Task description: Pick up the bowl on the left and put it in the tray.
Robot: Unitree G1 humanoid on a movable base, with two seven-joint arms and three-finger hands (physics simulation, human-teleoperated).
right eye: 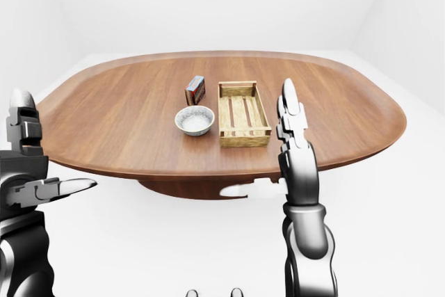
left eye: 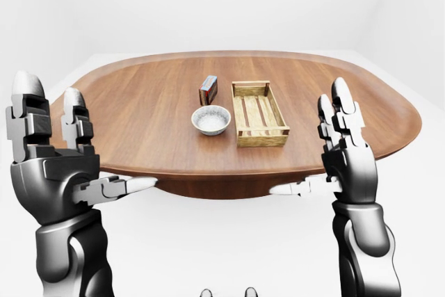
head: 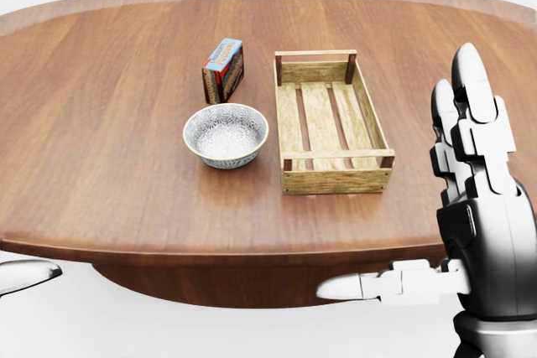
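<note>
the bowl (head: pixel 225 134) is sitting upright on the bench (head: pixel 101 140), just beside the left wall of the tray (head: pixel 336 180) with a thin gap showing between them. that closeness is making the transfer a short lift and sideways carry. the tray is holding nothing, so its slatted floor is offering room. a box (head: pixel 223 70) is standing just above the bowl in the head view, crowding that side of it. the left hand (left eye: pixel 52 179) and right hand (left eye: pixel 351 165) are both raised in front of the bench in the left-eye view, fingers spread apart and pointing up, thumbs turning inward, gripping nothing. this is looking like a ready pose, with the reach not yet begun.
</note>
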